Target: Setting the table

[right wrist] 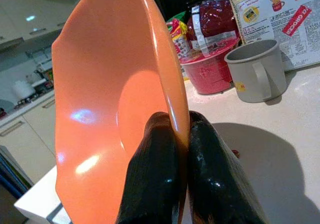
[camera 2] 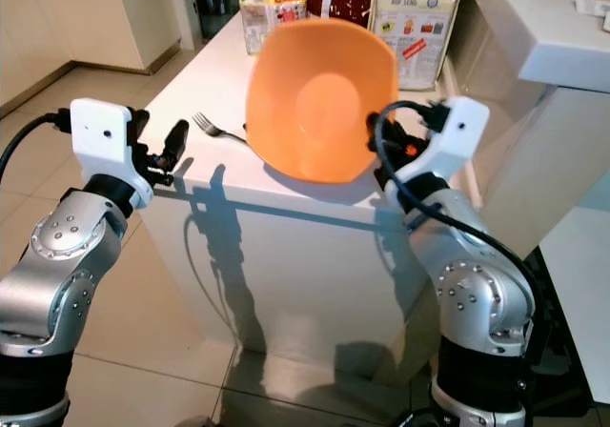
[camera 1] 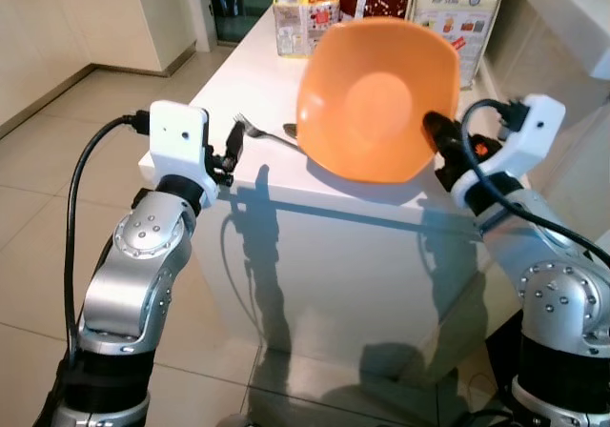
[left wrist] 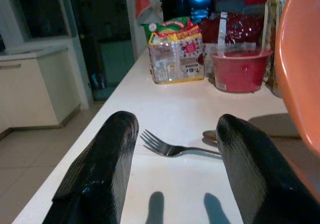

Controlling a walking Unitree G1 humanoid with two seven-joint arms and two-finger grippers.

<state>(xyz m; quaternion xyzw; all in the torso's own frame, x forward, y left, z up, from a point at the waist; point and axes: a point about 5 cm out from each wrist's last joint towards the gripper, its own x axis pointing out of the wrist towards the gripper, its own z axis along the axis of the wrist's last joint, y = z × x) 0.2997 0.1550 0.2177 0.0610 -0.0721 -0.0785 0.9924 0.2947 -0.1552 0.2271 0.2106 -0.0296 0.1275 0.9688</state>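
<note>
the orange bowl (camera 1: 376, 98) hides most of the white table (camera 1: 257, 174) behind it, including the handle end of the fork (camera 1: 259, 132) and nearly all of a spoon (camera 1: 291, 130). the packages at the far end (camera 1: 307, 3) get chopped off by the top edge, labels too small to read. in the left wrist view the bowl's cut off at the side.

A fork (camera 1: 259, 133) lay on the table (camera 1: 257, 74) near its front edge, left of the bowl (camera 1: 377, 98) held tilted above it. Behind stood a cup (right wrist: 256, 76), a tub (left wrist: 239, 70) and food packages (camera 1: 307, 3).
</note>
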